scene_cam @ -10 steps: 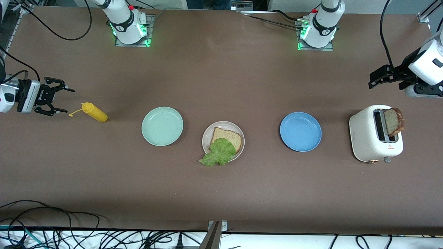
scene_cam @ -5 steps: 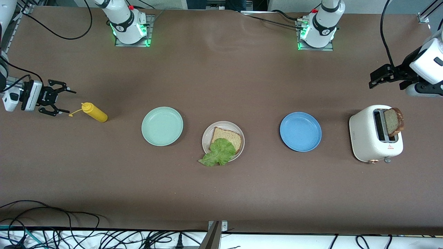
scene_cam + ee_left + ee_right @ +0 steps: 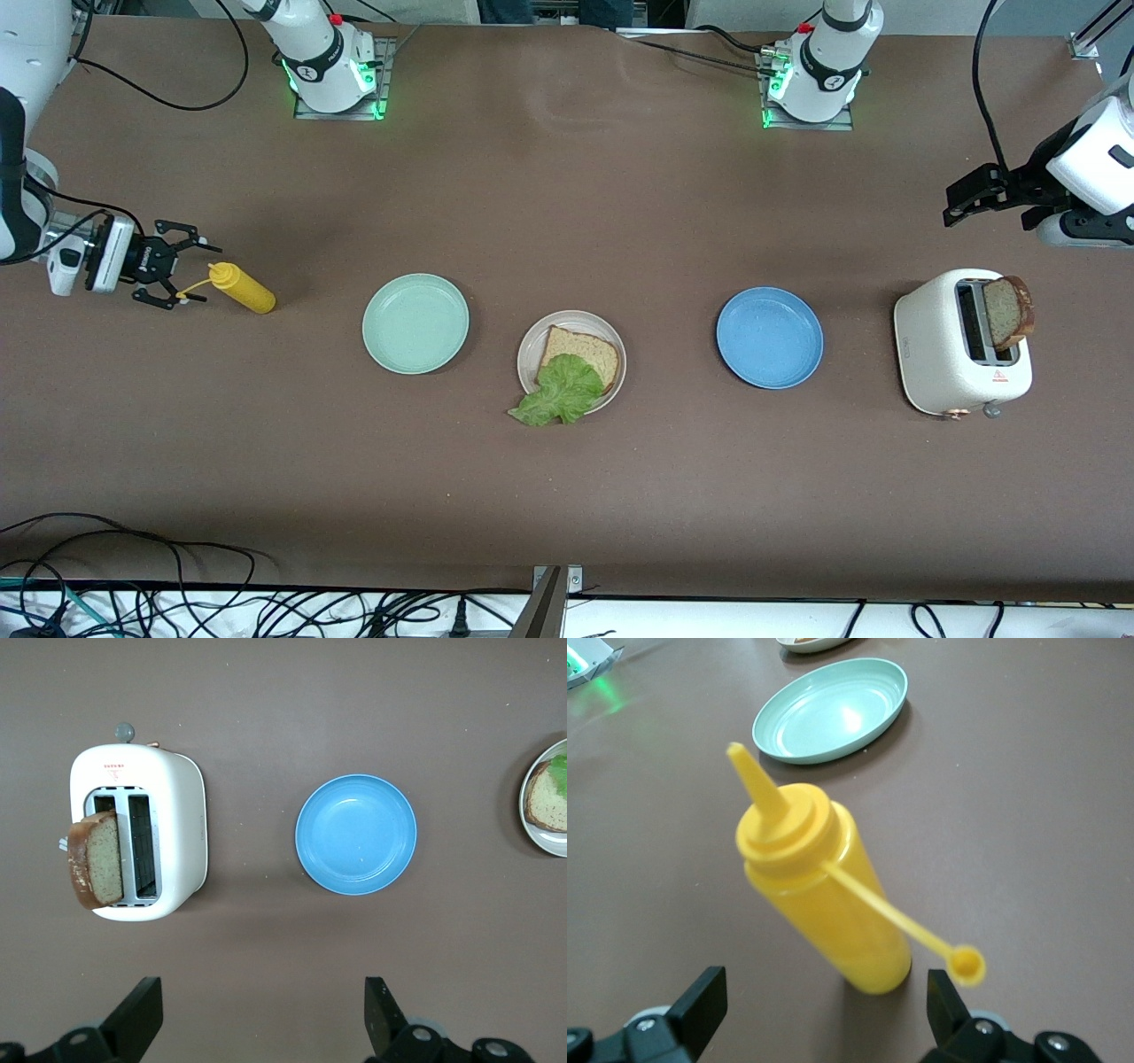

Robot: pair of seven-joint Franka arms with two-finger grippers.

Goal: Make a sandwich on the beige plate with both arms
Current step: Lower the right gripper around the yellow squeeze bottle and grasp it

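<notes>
Right gripper: my right gripper (image 3: 184,264) has moved in toward the mustard bottle (image 3: 243,288) since 1 second ago, when it sat farther out at the right arm's end of the table. My jaws are spread wide and grip nothing; in the right wrist view the 2 fingers (image 3: 700,999) stand on either side of the bottle without touching it.

Mustard bottle: yellow, with its nozzle pointing toward my right gripper. Its cap (image 3: 966,964) dangles on a thin yellow strap. It has not moved.

Left gripper: my left gripper (image 3: 961,202) waits in the air at the left arm's end of the table, above the tabletop near the toaster (image 3: 961,344). Jaws are apart, nothing between them. It sits where it did 1 second ago.

Beige plate: the beige plate (image 3: 530,341) lies mid-table between the mint green plate (image 3: 415,322) and the blue plate (image 3: 769,337), unchanged.

Sandwich so far: 1 bread slice (image 3: 586,348) lies on the beige plate, with the lettuce leaf (image 3: 558,393) resting on it and hanging over the rim nearest the front camera.

Second slice: the other bread slice (image 3: 1008,311) stands upright in 1 of the toaster's 2 slots, same as before.
</notes>
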